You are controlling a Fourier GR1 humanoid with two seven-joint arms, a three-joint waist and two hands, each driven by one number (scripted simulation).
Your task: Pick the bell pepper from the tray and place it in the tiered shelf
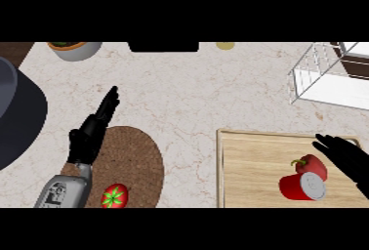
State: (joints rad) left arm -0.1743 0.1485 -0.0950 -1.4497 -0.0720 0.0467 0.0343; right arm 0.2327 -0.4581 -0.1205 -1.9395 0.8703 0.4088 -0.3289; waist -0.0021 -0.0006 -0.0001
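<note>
on the wooden tray [252,161] at the view's lower right, the red bell pepper [314,167] is seen lying with its green stem turned to the left. it is touched on its lower left side by a red cylinder [296,188] with a grey round end, which stands upright on the same tray. the right hand [347,158] is held over the tray's right part, just beside the pepper; its fingers [330,144] are stretched out almost straight and a little spread, and nothing is gripped by them. whether the pepper is touched by the hand cannot be told. the tiered shelf [322,73], made of white wire, is placed at the upper right of the marbled counter [202,93], beyond the tray's far edge and well apart from the pepper. the left hand [88,136] is shown at the left, over the upper left rim of a round brown mat [137,156]; its fingers [110,102] are straight and close together, pointed away from the robot, and nothing is held. a tomato [114,196] with a green star-shaped top is laid on the mat near the view's lower edge. along the far edge a grey pot [75,50] with greenery, a black object [163,47] and a small pale round thing [225,45] are lined up. a large dark grey rounded shape [18,117] is cut off by the left edge.
</note>
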